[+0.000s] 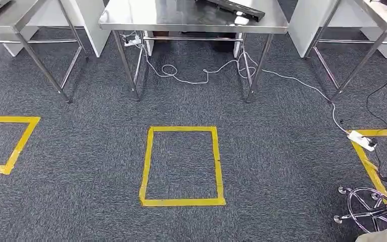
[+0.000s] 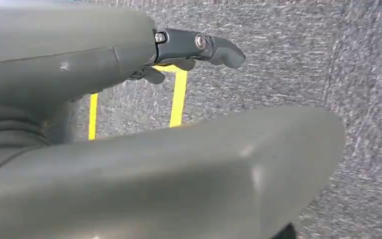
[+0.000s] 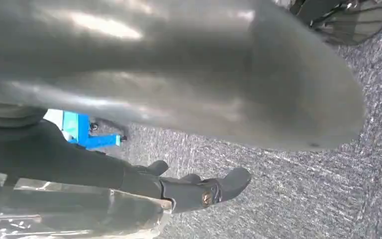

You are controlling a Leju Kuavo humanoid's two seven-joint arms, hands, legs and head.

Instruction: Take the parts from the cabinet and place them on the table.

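Observation:
In the right wrist view my right hand (image 3: pixel 144 179) hangs over grey carpet, its dark fingers (image 3: pixel 214 189) lying along a part wrapped in clear, shiny plastic (image 3: pixel 64 214), which it does not hold. In the left wrist view my left hand (image 2: pixel 144 99) hangs over the carpet with its dark fingers (image 2: pixel 204 47) stretched out and nothing in them. Ahead in the head view stands a steel table (image 1: pixel 181 22), with a flat black object (image 1: pixel 234 7) on its far side. The cabinet is out of sight.
A yellow tape rectangle (image 1: pixel 183 166) marks the carpet in front of the table. More steel tables stand at left (image 1: pixel 15 15) and right (image 1: pixel 378 12). A white cable and power strip (image 1: pixel 361 140) lie at right, near a chrome stool base (image 1: pixel 368 206). A blue frame (image 3: pixel 82 132) stands behind my right hand.

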